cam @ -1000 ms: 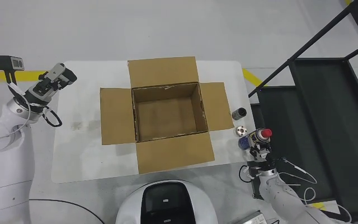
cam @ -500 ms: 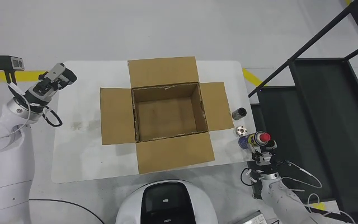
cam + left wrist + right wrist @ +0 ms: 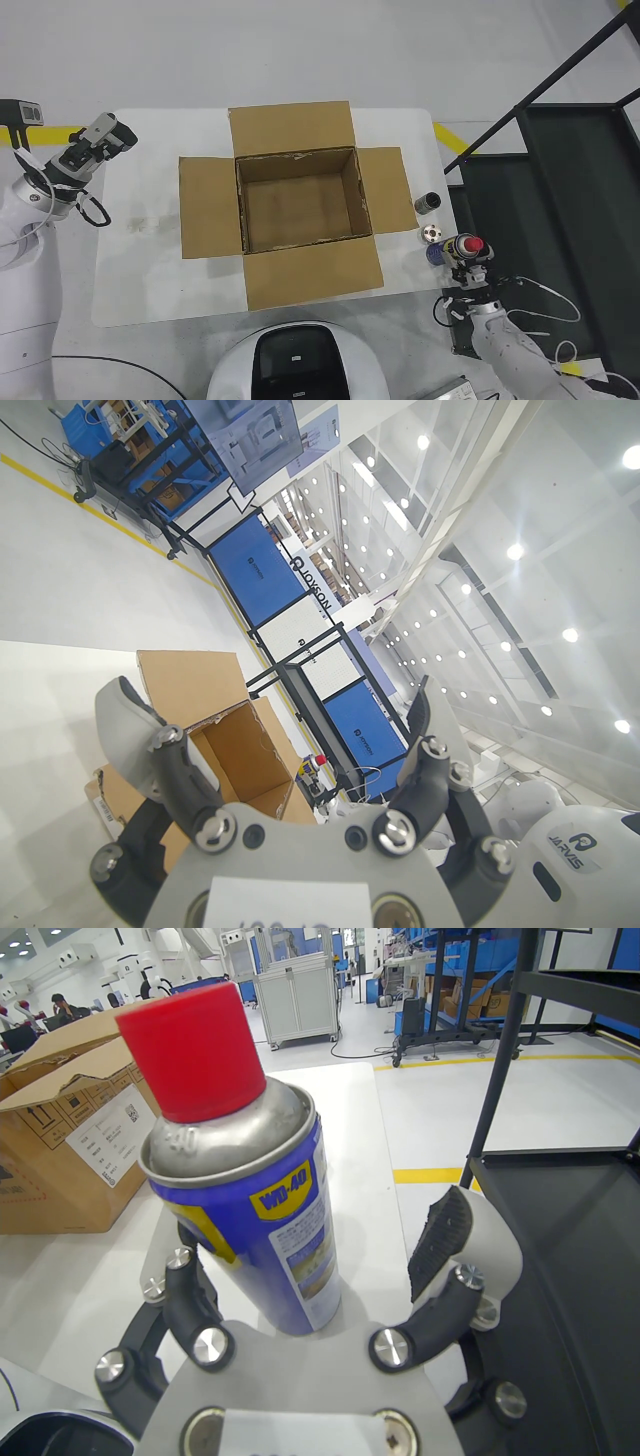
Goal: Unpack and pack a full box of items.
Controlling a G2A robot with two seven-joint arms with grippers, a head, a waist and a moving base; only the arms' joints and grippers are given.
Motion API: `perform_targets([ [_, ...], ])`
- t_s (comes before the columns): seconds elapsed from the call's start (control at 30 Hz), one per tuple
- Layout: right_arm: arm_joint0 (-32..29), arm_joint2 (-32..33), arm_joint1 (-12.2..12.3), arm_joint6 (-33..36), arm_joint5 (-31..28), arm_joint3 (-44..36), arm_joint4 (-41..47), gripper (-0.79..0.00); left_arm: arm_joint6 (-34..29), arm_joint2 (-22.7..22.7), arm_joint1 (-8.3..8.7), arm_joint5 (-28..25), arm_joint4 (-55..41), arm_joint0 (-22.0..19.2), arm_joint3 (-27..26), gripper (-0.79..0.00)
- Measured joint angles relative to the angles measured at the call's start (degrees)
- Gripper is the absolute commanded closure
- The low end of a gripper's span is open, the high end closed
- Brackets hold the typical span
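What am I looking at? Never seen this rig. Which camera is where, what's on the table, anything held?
It is a two-armed robot at a white table. The wide picture looks down from a camera above its arms. The other two come from cameras on each wrist, looking along the fingers. In the middle stands an open cardboard box, flaps spread, nothing in it. Beside it, near the table's edge, stand a few small containers. The right gripper is open around a red-capped spray can; one pad stands clear of it, so it is not clamped. The left gripper is open and holds nothing, by the table's opposite side.
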Motion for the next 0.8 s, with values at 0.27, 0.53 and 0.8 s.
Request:
perform_targets([
  [0.27, 1.7, -0.3, -0.9, 0.1, -0.1, 2.2, -1.1, 0.000, 0.0, 0.0, 0.00, 0.0, 0.0, 0.0, 0.0, -0.785],
  [0.53, 1.5, 0.0, -1.4, 0.1, -0.1, 2.7, -1.0, 0.000, 0.0, 0.0, 0.00, 0.0, 0.0, 0.0, 0.0, -0.785],
  [0.8, -4.1, 2.7, 0.4, -1.2, 1.2, -5.1, 0.0, 0.000, 0.0, 0.0, 0.00, 0.0, 0.0, 0.0, 0.0, -0.785],
])
